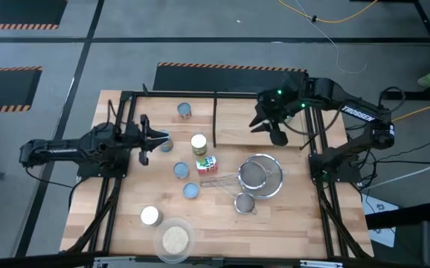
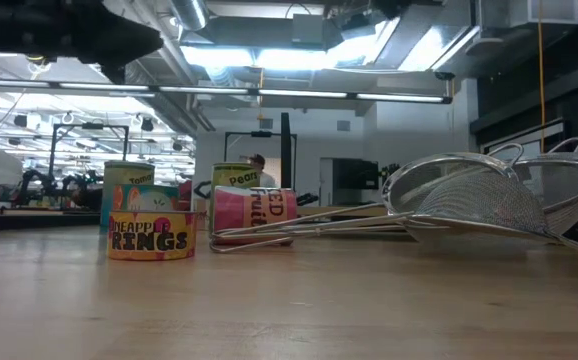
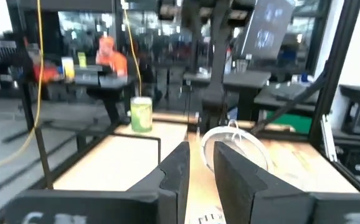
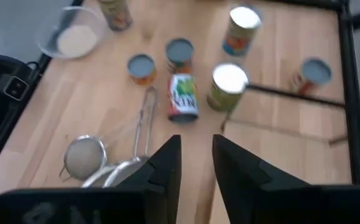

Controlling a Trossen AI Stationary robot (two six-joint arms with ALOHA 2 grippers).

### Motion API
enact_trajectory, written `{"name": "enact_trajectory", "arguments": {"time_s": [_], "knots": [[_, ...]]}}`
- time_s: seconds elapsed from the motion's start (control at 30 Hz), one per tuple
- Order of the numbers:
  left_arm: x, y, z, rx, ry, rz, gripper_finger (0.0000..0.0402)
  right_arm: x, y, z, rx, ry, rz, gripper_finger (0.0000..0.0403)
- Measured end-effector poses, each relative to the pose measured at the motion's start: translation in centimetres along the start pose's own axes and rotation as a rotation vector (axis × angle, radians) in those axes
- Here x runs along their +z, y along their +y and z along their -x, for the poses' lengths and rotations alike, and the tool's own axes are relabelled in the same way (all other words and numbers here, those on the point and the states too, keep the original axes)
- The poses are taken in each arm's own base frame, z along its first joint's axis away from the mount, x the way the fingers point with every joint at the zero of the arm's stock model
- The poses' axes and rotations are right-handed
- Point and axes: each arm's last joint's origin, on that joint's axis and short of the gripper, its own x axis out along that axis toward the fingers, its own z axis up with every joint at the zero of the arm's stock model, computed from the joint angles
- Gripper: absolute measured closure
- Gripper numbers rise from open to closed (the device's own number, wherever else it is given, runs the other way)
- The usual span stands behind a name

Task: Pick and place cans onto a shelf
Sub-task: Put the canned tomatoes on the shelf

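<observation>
Several cans stand on the table's left half: a silver-blue-topped one (image 1: 184, 111) at the far side, a taller cream-topped one (image 1: 199, 142), two short ones (image 1: 181, 170) (image 1: 190, 190) and a cream-topped one (image 1: 150, 216) near the front. A green-red-white can (image 1: 206, 164) lies on its side, also in the right wrist view (image 4: 183, 96). The shelf (image 1: 237, 123) sits at the far middle. My left gripper (image 1: 155, 139) is slightly open and empty beside a can (image 1: 165, 144). My right gripper (image 1: 276, 132) is slightly open and empty above the shelf's right part.
Three wire mesh strainers (image 1: 262, 175) (image 1: 245, 202) lie right of the cans, and they fill the right side of the low view (image 2: 489, 200). A clear dish of beige grains (image 1: 175, 240) stands at the front edge. Black frame posts stand along both table sides.
</observation>
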Motion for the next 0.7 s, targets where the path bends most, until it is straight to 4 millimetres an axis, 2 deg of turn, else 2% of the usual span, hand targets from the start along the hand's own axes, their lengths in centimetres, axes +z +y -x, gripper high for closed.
{"name": "enact_trajectory", "arguments": {"time_s": [0.13, 0.27, 0.47, 0.7], "knots": [[1.0, -0.1, -1.1, 0.007, 0.088, 0.003, 0.0335, 0.5, 1.2, -1.0, 0.033, -0.018, 0.046, 0.0307], [2.2, -0.1, -2.1, 0.013, 0.17, 0.003, 0.0335, -0.5, 1.7, -3.8, 0.062, -0.014, 0.072, 0.0307], [3.9, 0.0, -3.1, 0.141, 0.374, 0.091, 0.0335, -3.5, 1.8, -8.5, 0.084, 0.019, 0.018, 0.0307], [4.9, 0.1, -3.6, 0.29, 0.694, 0.205, 0.0335, -6.5, 1.7, -11.6, 0.09, 0.045, -0.038, 0.0307]]}}
